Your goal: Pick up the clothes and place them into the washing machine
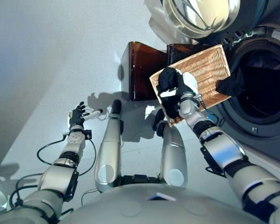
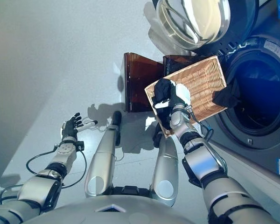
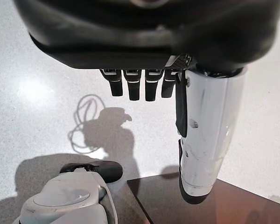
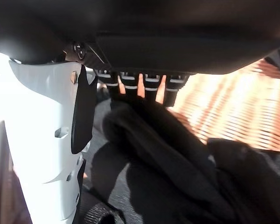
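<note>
Status, mid-task: my right hand (image 1: 178,88) has its fingers open on dark clothes (image 1: 167,80) in the wicker basket (image 1: 210,70); another garment (image 1: 231,85) drapes toward the washing machine (image 1: 261,88) drum; left hand (image 1: 77,115) idle, fingers relaxed.

No legible text anywhere; only unreadable small labels on the washing machine (image 2: 266,84) front.

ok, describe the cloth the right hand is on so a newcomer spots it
Find the washer with its open door; a wicker basket is tilted against it. The cloth is the black bundle at the basket's near end, under the right hand; another dark piece hangs at the drum's edge.
</note>
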